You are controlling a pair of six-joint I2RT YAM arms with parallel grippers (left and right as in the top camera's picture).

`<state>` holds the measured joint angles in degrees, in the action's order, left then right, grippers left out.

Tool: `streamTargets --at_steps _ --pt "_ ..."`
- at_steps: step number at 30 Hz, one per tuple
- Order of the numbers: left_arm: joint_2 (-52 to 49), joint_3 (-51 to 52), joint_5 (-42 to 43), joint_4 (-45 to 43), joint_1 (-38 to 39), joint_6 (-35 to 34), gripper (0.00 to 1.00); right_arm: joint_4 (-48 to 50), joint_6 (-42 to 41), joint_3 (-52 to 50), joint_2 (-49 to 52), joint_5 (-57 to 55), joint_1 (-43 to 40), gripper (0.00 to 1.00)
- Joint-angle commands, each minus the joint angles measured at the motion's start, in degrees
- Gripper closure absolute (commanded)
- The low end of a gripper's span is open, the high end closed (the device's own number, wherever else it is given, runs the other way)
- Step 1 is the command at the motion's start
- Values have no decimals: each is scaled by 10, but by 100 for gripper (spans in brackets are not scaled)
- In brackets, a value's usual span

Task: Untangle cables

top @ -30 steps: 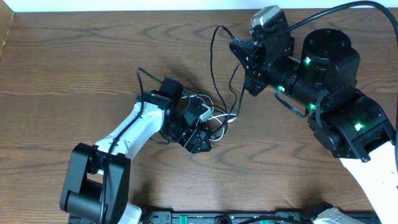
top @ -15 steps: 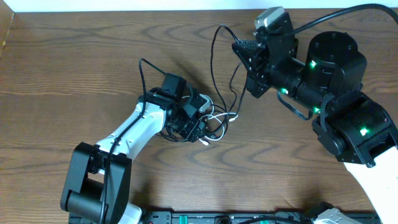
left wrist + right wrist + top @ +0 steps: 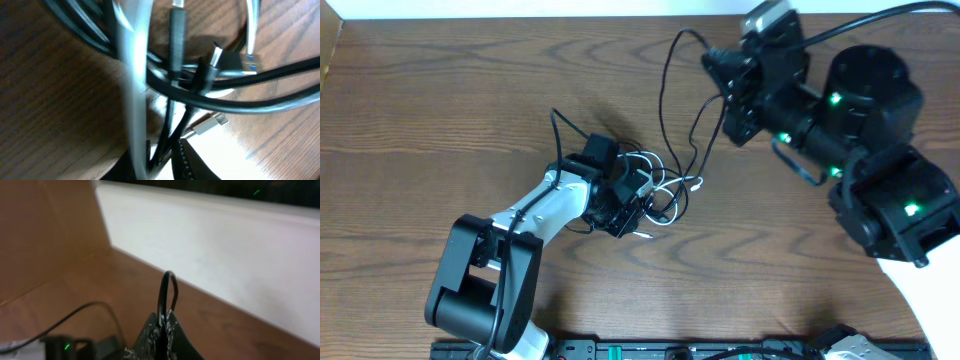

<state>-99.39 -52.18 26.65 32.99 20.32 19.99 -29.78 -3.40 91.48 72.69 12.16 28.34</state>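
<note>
The right gripper (image 3: 724, 90), up and right of the tangle of cables (image 3: 665, 185), is clamped on a loop of one black cable (image 3: 167, 287); the left gripper (image 3: 628, 207) sits on the tangle among black strands and the white cable (image 3: 134, 85), and I cannot tell the state of its jaws. Best draw the held strand slowly away from the tangle while the left pins the rest

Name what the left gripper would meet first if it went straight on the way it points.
The cables: in the wrist view they cross right before the left gripper, probably touching it. The table lies behind them.
</note>
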Motion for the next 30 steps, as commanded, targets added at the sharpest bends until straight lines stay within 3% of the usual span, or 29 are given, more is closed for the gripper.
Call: streamTargets --at_steps 1,10,17,24,30 --pt "-4 3 -4 -1 0 2 92 8 5 48 -11 -40 -24 99" --pt "-4 3 -4 -3 0 -2 92 5 8 103 -11 -221 -134 99" --pt "-4 3 -4 -3 0 -7 92 -6 7 109 -15 -311 -272 99" --pt "-4 3 -4 -8 0 -25 92 -81 -29 109 -20 -312 -388 99" --pt "-4 3 -3 -10 0 -55 92 -151 -38 109 -18 -252 -407 99"
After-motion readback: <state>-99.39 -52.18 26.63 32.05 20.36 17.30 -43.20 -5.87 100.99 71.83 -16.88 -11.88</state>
